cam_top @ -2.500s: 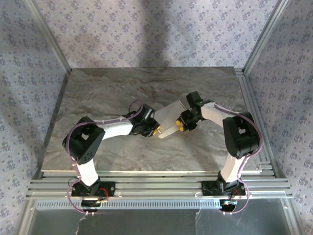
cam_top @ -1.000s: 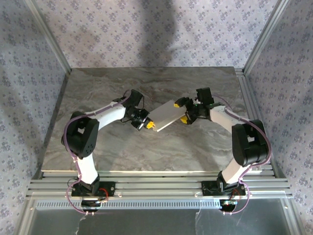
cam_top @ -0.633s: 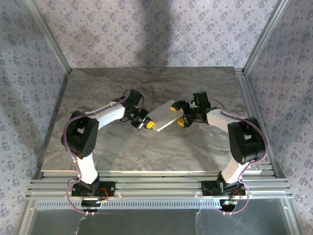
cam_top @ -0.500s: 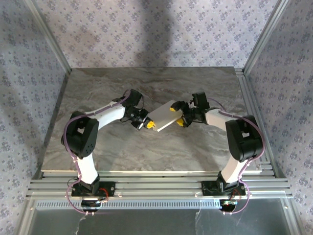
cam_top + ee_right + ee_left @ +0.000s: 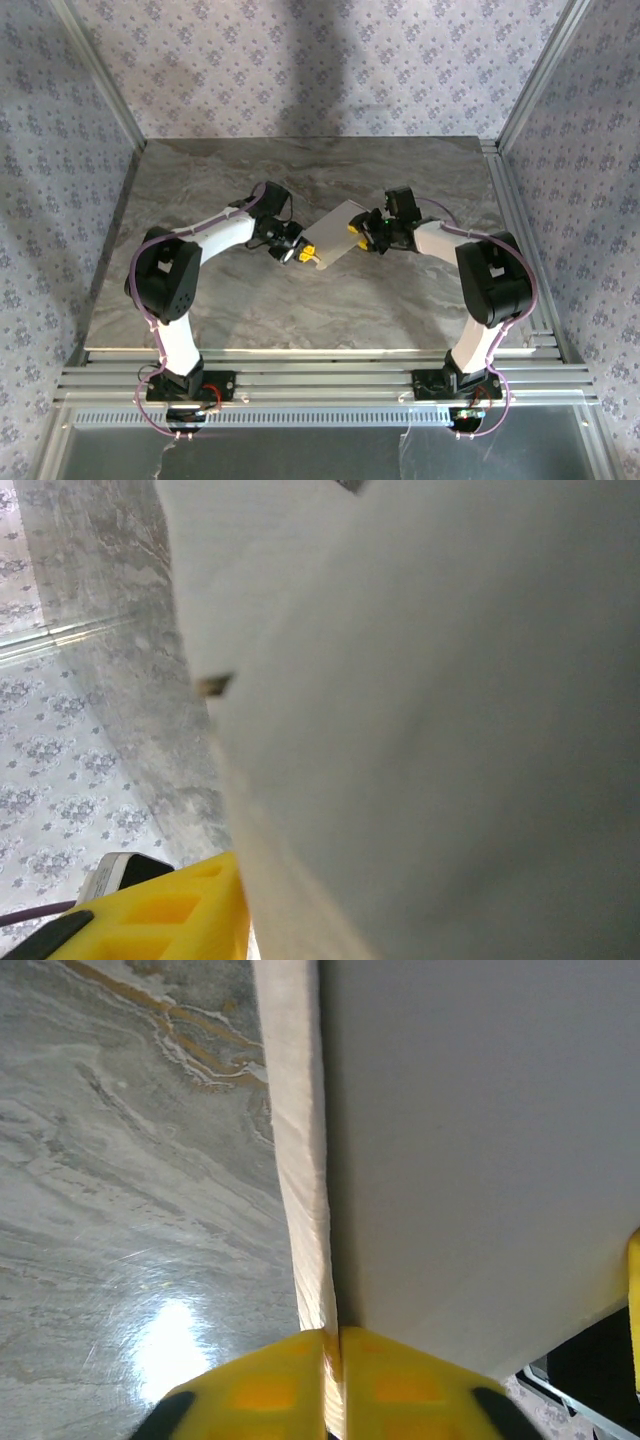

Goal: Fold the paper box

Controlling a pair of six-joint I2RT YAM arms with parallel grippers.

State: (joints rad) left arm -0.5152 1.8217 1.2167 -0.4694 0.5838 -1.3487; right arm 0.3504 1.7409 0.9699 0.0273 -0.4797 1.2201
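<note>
The paper box [image 5: 330, 232] is a flat white rectangle lying slantwise over the middle of the table, held between my two grippers. My left gripper [image 5: 305, 254] is at its lower left corner. In the left wrist view the two yellow fingers [image 5: 270, 1390] pinch a thin cardboard edge of the box [image 5: 480, 1140], with the gripper [image 5: 333, 1385] shut on it. My right gripper [image 5: 358, 234] is at the box's right end. Seen from the right wrist, the box [image 5: 450, 730] covers most of the picture, one yellow finger [image 5: 150, 910] lies against its side, and the other finger is hidden.
The grey marble table [image 5: 250, 300] stretches around the box on all sides. Aluminium rails [image 5: 515, 220] run along the right edge and another rail [image 5: 320, 370] along the front. Patterned walls close in the left, back and right.
The right gripper's jaws have opened a little at the box's right end, and the box has shifted slightly up and left. The left arm has risen and moved slightly left.
</note>
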